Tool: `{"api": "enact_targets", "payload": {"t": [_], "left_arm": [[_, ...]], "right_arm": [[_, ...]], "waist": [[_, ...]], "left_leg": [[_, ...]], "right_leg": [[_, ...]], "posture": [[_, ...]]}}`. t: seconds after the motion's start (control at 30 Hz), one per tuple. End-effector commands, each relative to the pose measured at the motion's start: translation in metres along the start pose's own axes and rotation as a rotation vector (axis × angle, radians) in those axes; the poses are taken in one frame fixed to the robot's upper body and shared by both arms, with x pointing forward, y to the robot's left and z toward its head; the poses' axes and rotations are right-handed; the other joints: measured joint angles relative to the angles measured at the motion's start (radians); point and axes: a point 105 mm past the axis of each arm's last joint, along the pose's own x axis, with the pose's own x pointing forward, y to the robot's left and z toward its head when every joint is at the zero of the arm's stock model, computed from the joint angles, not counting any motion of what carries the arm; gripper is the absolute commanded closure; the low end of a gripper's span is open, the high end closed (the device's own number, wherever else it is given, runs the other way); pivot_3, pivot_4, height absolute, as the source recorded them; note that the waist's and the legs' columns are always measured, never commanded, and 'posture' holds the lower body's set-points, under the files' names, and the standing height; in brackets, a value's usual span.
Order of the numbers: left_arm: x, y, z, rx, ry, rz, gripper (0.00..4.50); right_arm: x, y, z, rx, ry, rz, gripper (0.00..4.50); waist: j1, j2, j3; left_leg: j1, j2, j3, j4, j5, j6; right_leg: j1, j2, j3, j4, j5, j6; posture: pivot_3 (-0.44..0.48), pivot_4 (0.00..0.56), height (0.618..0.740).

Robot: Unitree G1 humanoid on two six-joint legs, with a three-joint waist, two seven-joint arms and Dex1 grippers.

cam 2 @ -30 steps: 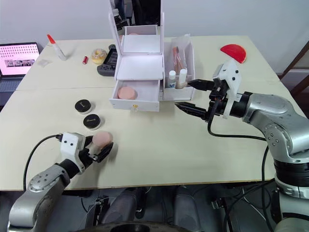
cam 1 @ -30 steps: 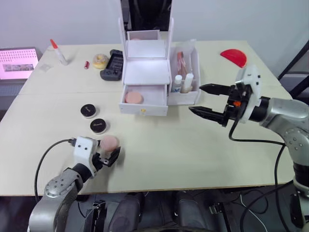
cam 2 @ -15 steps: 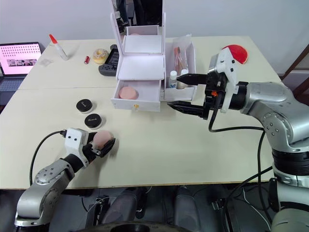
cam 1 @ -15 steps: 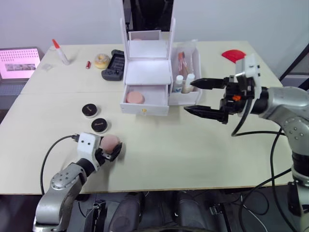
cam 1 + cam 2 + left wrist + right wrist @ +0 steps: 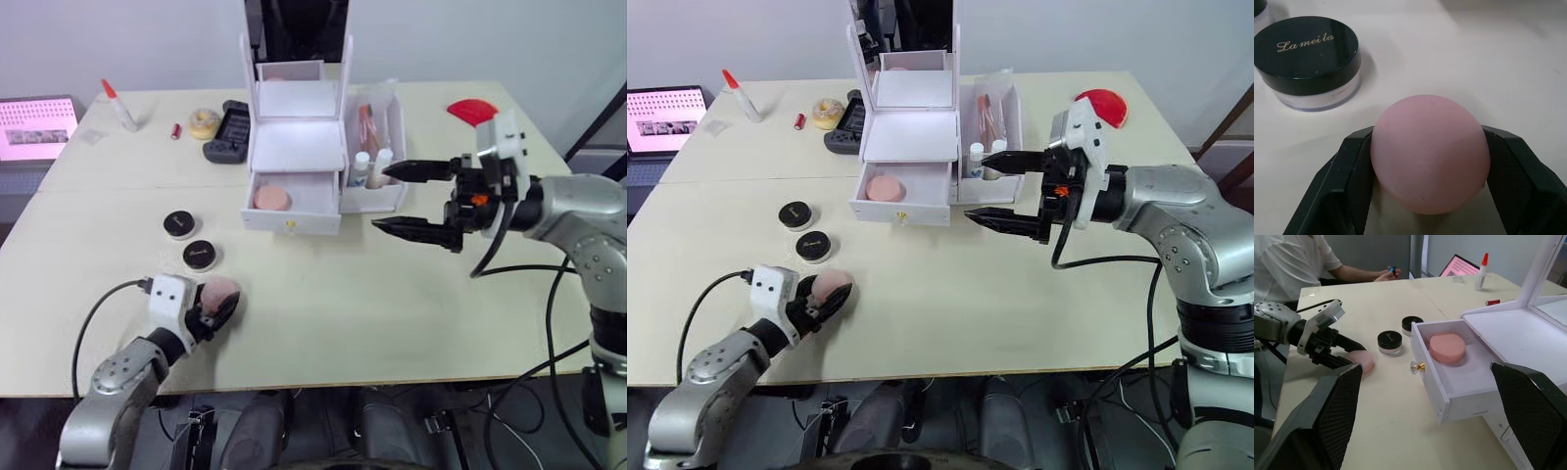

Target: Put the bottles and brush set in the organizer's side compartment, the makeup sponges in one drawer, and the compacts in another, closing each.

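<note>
The white organizer (image 5: 294, 147) stands at the table's back middle. One of its drawers (image 5: 1469, 377) is pulled open, with a pink makeup sponge (image 5: 271, 199) lying inside. The side bin holds two bottles (image 5: 370, 168) and the brush set (image 5: 367, 122). Two black compacts (image 5: 179, 223) (image 5: 200, 255) lie on the table to the left of the drawer. Near the front left edge my left gripper (image 5: 217, 304) is shut on the second makeup sponge (image 5: 1430, 152), one black finger (image 5: 1354, 171) on each side. My right gripper (image 5: 380, 199) hovers open just right of the drawer, in front of the side bin.
At the back left lie a red-tipped glue bottle (image 5: 118, 106), a yellow roll (image 5: 204, 122) and a dark game controller (image 5: 227, 132). A laptop (image 5: 37, 127) sits off the left edge, a red object (image 5: 474, 113) at the back right. A person (image 5: 1293, 259) sits beyond the table.
My right gripper moved left toward the organizer's front and stayed open. My left gripper's fingers closed in on the pink sponge at the front left.
</note>
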Motion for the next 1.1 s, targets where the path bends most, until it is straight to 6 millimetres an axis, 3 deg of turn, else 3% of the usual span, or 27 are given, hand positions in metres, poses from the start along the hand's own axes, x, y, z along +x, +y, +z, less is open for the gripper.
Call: {"api": "enact_targets", "payload": {"t": [0.03,0.2,0.33,0.47,0.57,0.8,1.1], "left_arm": [[-0.016,-0.007,0.052,0.092,-0.115,-0.120,1.82],[-0.029,-0.002,0.100,0.197,-0.099,-0.315,1.82],[-0.024,-0.002,0.130,0.264,-0.091,-0.456,1.82],[0.013,-0.012,0.168,0.304,-0.148,-0.618,1.82],[0.041,-0.022,0.182,0.341,-0.156,-0.715,1.82],[0.096,-0.049,0.189,0.424,-0.129,-0.867,1.82],[0.123,-0.054,0.180,0.459,-0.096,-0.896,1.82]], "right_arm": [[-0.003,-0.001,0.010,-0.047,-0.023,-0.008,0.00],[-0.001,-0.001,0.007,-0.048,-0.025,-0.019,0.00],[0.000,-0.002,0.007,-0.053,-0.031,-0.031,0.00],[-0.001,-0.001,0.004,-0.061,-0.028,-0.056,0.00],[-0.003,0.000,0.004,-0.068,-0.028,-0.078,0.00],[-0.009,0.002,0.008,-0.082,-0.022,-0.117,0.00],[-0.011,0.006,0.011,-0.086,-0.022,-0.152,0.00]], "waist": [[0.003,0.000,0.000],[-0.001,0.000,0.000],[-0.002,0.001,0.001],[0.006,0.000,0.002],[0.000,-0.001,0.002],[-0.024,-0.002,0.003],[-0.031,-0.002,0.004]], "left_leg": [[0.000,0.000,0.000,0.000,0.000,0.000],[0.000,0.000,0.000,0.000,0.000,0.000],[0.000,0.000,0.000,0.000,0.000,0.000],[-0.001,-0.001,0.000,0.000,0.001,-0.001],[0.000,-0.001,0.000,0.001,0.001,-0.001],[-0.001,-0.001,0.000,-0.002,0.001,-0.001],[-0.001,-0.001,0.000,-0.002,0.001,0.000]], "right_leg": [[0.000,0.000,0.000,0.000,0.000,0.000],[0.000,0.000,-0.001,0.000,0.000,0.000],[0.000,0.000,-0.001,0.000,0.000,0.000],[0.000,0.001,-0.002,0.000,0.000,0.000],[0.001,0.001,-0.002,0.000,0.001,0.001],[-0.001,0.000,-0.001,0.000,0.002,0.004],[-0.002,0.000,-0.001,0.000,0.002,0.005]], "posture": [[0.000,0.150,0.738],[0.000,0.150,0.738],[0.000,0.150,0.738],[0.000,0.150,0.738],[0.000,0.150,0.738],[0.000,0.150,0.738],[0.000,0.150,0.738]]}}
